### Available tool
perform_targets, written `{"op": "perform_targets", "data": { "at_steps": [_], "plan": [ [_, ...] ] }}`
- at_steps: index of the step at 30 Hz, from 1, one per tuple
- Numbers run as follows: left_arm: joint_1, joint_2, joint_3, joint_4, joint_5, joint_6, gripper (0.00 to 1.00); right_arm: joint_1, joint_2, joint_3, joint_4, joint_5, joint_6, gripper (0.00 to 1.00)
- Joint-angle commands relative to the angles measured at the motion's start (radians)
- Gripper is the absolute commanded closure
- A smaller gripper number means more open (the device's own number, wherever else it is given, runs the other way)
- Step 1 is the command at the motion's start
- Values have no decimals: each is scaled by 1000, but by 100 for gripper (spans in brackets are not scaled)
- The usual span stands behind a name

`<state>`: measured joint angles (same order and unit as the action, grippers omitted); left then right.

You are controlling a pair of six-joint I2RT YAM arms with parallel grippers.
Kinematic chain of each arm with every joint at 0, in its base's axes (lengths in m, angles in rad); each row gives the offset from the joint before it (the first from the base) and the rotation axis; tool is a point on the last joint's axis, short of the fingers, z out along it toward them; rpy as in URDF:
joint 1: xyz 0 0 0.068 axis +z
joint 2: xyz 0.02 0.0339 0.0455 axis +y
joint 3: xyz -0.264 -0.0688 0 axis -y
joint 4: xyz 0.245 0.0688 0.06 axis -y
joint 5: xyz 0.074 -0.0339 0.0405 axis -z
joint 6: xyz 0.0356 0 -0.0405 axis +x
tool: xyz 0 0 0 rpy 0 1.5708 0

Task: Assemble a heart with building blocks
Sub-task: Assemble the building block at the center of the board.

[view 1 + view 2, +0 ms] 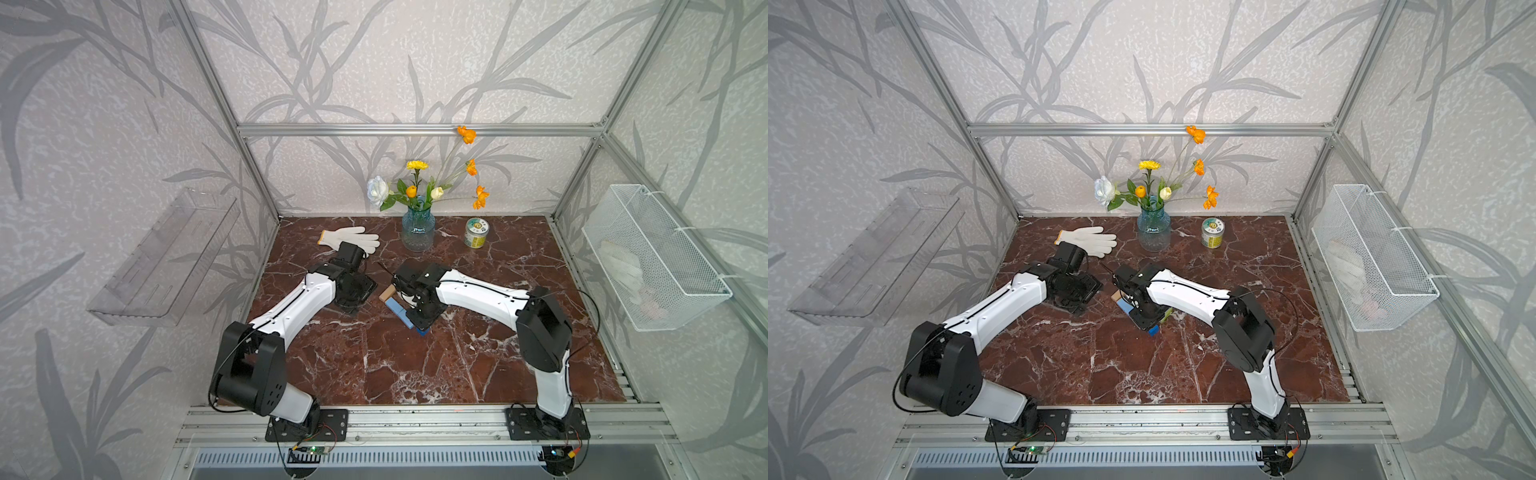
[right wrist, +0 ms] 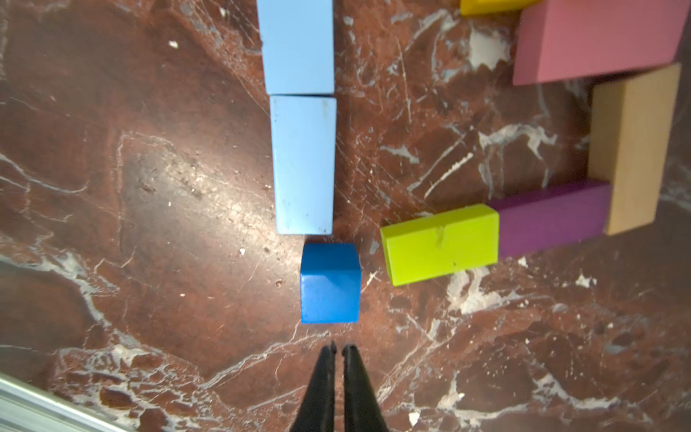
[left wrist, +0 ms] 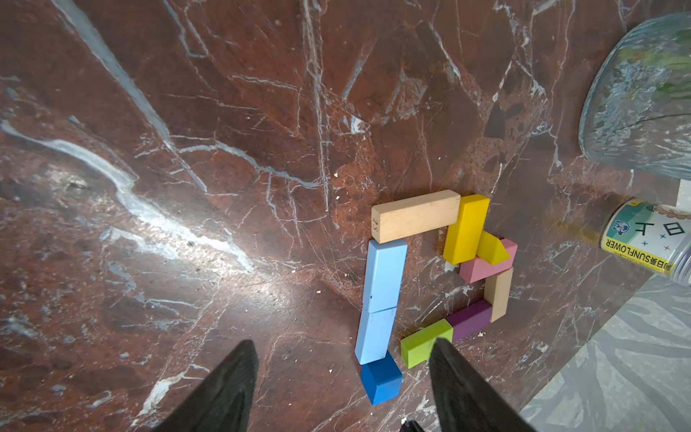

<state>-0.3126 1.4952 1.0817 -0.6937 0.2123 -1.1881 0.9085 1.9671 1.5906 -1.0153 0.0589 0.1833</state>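
Closed right pincer point(image 2: 338, 348), ten building blocks point(image 3: 385, 276)

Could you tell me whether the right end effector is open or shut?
Shut: the right end effector shows fingertips nearly touching, nothing between them.

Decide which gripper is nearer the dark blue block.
Right. The right gripper, shut, has its tips just short of the dark blue block. The left gripper, open, hangs farther back, beyond the light blue blocks.
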Motion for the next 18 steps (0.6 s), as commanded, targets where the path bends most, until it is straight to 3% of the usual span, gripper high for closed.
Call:
{"op": "perform_targets", "data": {
  "at_steps": [1,3,9,18],
  "plan": [
    [6,14,12,2,3,-2,26,14,-47,-48,-18,-22,42,96],
    [6,16,12,4,5,-2,26,23,-55,-74,-9,-46,57,100],
    [6,20,11,8,5,-4,26,41,-26,-125,38,-74,100,100],
    [7,8,4,-5,-1,1,27,39,46,-108,61,-28,108,100]
  ]
}}
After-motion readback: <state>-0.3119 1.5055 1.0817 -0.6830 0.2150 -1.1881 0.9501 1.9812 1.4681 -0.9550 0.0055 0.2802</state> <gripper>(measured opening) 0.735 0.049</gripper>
